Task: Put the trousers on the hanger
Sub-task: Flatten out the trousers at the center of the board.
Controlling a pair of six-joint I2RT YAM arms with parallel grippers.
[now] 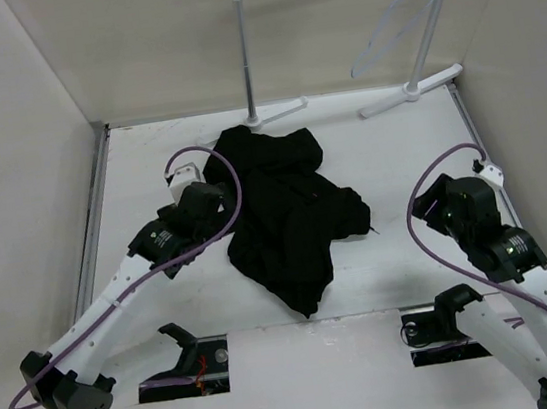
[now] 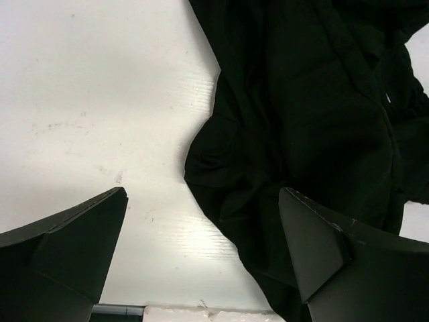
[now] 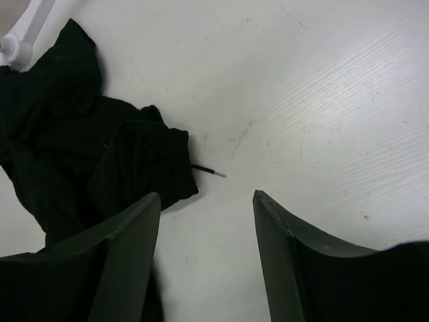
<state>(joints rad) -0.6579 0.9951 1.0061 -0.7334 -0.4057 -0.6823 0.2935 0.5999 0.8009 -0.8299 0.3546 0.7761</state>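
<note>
We see a flat white table (image 1: 401, 178) with a faint wood grain and a few light scuffs, boxed in by pale walls. A pair of soft matte black trousers (image 1: 284, 208) lies crumpled in a heap on it, near the middle and reaching towards the back. A thin dark cord with a pale tip (image 3: 211, 172) pokes out from the heap's edge onto the bare surface. At the back, the two flat white feet of a metal garment rack (image 1: 277, 115) stand on the table; the left foot touches the trousers.
</note>
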